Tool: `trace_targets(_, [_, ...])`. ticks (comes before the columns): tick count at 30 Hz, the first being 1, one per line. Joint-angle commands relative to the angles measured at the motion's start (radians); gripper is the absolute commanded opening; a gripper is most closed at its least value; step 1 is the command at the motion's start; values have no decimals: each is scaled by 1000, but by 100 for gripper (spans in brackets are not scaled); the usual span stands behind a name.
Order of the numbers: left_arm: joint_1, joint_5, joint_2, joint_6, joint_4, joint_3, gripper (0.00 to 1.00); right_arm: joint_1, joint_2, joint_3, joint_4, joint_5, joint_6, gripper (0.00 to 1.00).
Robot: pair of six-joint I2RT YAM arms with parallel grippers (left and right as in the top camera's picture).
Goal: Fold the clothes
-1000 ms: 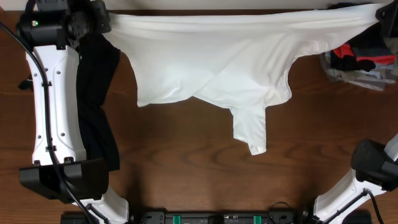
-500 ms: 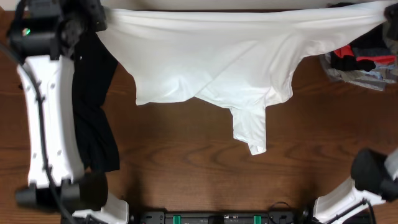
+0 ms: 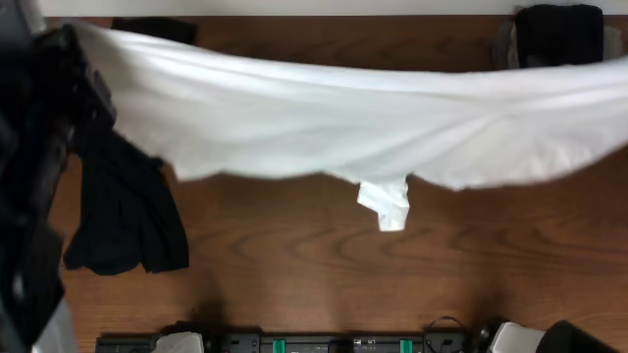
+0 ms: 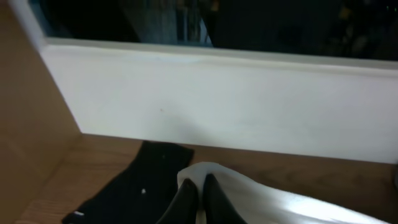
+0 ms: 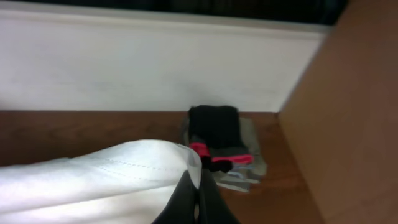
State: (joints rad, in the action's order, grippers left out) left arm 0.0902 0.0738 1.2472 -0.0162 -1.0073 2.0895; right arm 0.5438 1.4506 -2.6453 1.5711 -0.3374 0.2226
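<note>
Above the wooden bench point(image 3: 294, 284), the white T-shirt point(image 3: 324, 123) hangs stretched between the left gripper point(image 4: 200, 198) and right gripper point(image 5: 195, 198), both jaws pinched tight on its edges. A black garment point(image 3: 123, 211) lies beneath at left.

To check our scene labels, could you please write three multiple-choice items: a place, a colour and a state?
1. Where does the long black garment lie? A. the robot's left of the wooden table B. the robot's right C. the near middle
2. What colour is the band on the folded pile of clothes in the far right corner? A. green B. pink-red C. yellow
3. How is the thin white short-sleeved T-shirt? A. folded flat B. heaped C. stretched between the left tool and the right tool
Answers: A, the overhead view shows it there; B, seen in the right wrist view; C, each tool pinches one end.
</note>
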Motion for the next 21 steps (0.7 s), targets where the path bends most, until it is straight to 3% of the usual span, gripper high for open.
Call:
trace_targets(1, [10,-41,11,-18,-2,7,6,43,-12,-5,-3,28,-8,1])
trace_targets(13, [10,-42,215,-18,-21,7,6,57,159,-5,5,-41,3,1])
trace_targets(21, [10,-41,424,-18,-18,7,6,-22,352,-5,38,-41,27,1])
